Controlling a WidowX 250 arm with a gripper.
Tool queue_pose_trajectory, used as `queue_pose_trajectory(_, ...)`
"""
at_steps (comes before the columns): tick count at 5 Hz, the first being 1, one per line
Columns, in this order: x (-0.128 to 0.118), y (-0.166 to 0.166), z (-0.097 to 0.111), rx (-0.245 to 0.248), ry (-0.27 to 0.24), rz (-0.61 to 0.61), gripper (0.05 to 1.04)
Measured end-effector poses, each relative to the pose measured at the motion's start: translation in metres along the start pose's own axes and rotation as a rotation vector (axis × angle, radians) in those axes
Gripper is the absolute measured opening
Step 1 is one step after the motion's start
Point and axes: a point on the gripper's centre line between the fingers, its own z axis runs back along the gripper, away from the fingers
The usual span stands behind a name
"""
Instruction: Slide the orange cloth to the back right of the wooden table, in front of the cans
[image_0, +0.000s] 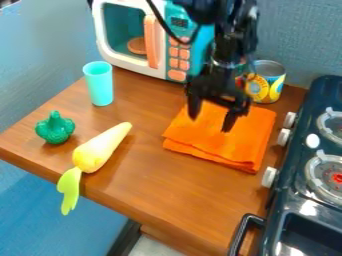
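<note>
Above the folded orange cloth (215, 143), the gripper (211, 118) hung with fingers spread. The cloth lay flat on the wooden table (163, 187), near the stove (286, 172). Risks judged: thin layers could have slipped from a pinch; sideways drift could have knocked the can (267, 86).

Back: blue-grey, fine-textured wall (300, 42) rises behind a brown, wood-grained tabletop (170, 192) | Left: smooth blue surface (37, 60), possibly a partition | Bottom: pale grey patch (159, 247), apparently floor, beside a dark upright strip (125, 240) | Light: soft sheen on wood
</note>
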Motion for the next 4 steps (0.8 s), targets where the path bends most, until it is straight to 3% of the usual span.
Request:
queue_pose_trajectory(1,0.003,0.000,0.028,-0.050,-0.097,0.006,1.001)
queue_pose_trajectory(2,-0.013,0.021,0.054,-0.094,-0.125,0.017,1.001)
queue_pose_trajectory(3,-0.040,0.063,0.067,-0.082,-0.102,0.007,1.001)
queue_pose_trajectory(4,-0.062,0.088,0.059,-0.060,-0.056,0.000,1.001)
